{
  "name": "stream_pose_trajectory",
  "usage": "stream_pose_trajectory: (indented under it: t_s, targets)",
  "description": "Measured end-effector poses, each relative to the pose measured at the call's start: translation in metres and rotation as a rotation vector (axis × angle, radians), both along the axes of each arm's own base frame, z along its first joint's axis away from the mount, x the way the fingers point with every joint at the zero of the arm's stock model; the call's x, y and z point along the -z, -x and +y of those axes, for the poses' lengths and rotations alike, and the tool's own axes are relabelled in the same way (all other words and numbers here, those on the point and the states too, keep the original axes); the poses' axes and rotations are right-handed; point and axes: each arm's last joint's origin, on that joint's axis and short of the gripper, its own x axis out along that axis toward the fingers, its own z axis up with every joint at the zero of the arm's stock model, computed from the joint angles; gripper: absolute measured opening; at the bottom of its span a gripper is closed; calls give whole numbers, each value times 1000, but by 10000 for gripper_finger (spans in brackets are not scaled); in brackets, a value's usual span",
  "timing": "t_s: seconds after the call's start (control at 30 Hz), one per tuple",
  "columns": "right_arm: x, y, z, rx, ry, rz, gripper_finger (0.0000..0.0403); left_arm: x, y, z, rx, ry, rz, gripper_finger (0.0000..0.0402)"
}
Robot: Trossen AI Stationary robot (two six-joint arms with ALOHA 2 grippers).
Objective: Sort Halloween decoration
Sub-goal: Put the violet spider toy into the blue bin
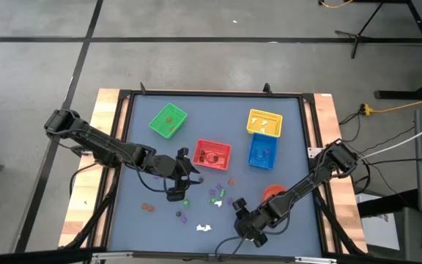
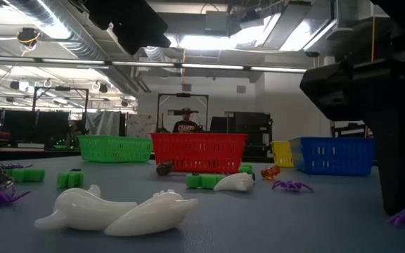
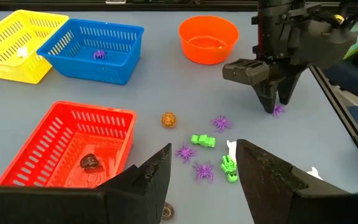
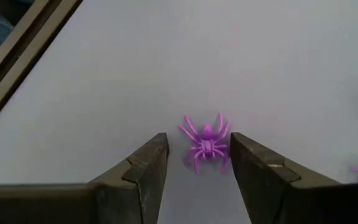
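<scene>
Right gripper (image 4: 194,163) lowered to the grey table (image 4: 104,74), jaws narrowly parted around a small purple plastic spider (image 4: 206,142), left gripper (image 3: 197,180) held open near the red square basket (image 3: 55,134)

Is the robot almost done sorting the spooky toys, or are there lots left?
Only a little is done: one purple spider lies in the blue basket and a few pieces in the other baskets. The open right gripper sits around another purple spider on the table, not yet gripped. The left gripper waits open. Many spiders, green pieces and white pieces remain.
</scene>
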Motion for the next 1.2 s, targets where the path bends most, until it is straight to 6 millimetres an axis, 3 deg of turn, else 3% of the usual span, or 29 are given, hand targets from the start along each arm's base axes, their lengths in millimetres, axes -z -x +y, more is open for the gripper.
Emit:
stream_pose_trajectory:
  t_s: [0.2,0.67,1.2]
  targets:
    - [1,0,0,0,2,2,172,0,0,0,0,0,0,164]
    - [2,1,0,-6,-1,11,72,0,0,0,0,0,0,164]
    - [-1,-4,3,-3,-27,-32,65,0,0,0,0,0,0,164]
